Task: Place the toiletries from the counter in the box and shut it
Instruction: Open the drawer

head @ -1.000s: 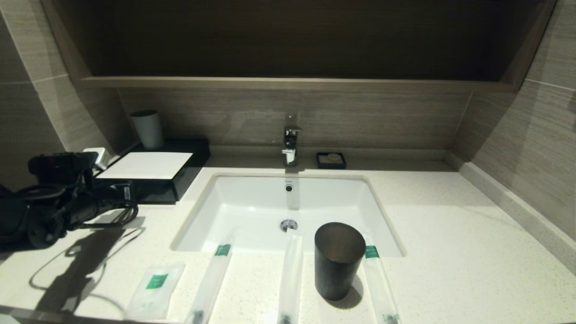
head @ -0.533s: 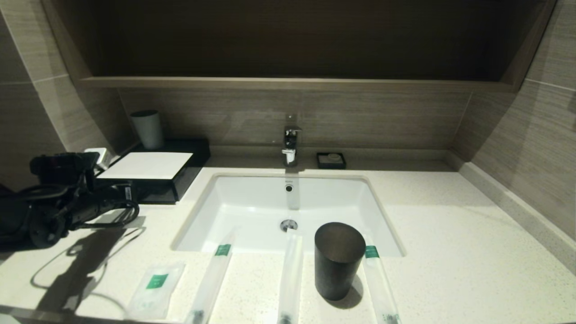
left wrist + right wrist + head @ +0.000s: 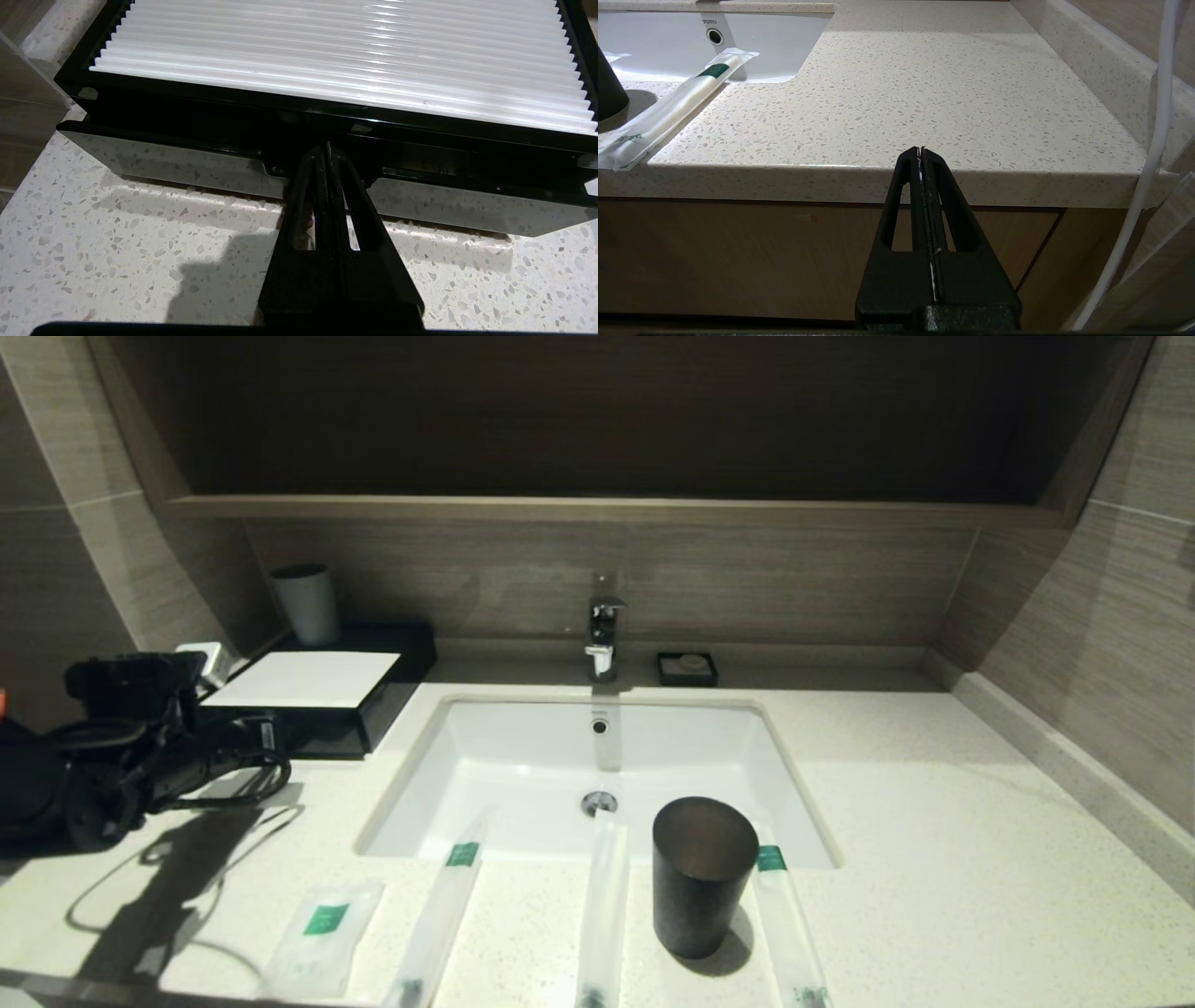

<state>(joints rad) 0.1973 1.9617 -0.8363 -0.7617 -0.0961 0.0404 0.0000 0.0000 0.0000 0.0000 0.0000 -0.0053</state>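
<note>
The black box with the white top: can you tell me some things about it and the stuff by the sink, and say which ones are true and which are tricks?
1. The left gripper is shut, its tips at the front of the box. True.
2. All four sachets already lie inside the box. False: the flat sachet and three long sachets lie on the counter.
3. The dark cup stands between two long sachets. True.
4. The right gripper holds a sachet. False: it is shut on nothing, off the counter's front edge.
5. A soap dish sits inside the sink. False: it sits behind it, beside the faucet.
</note>
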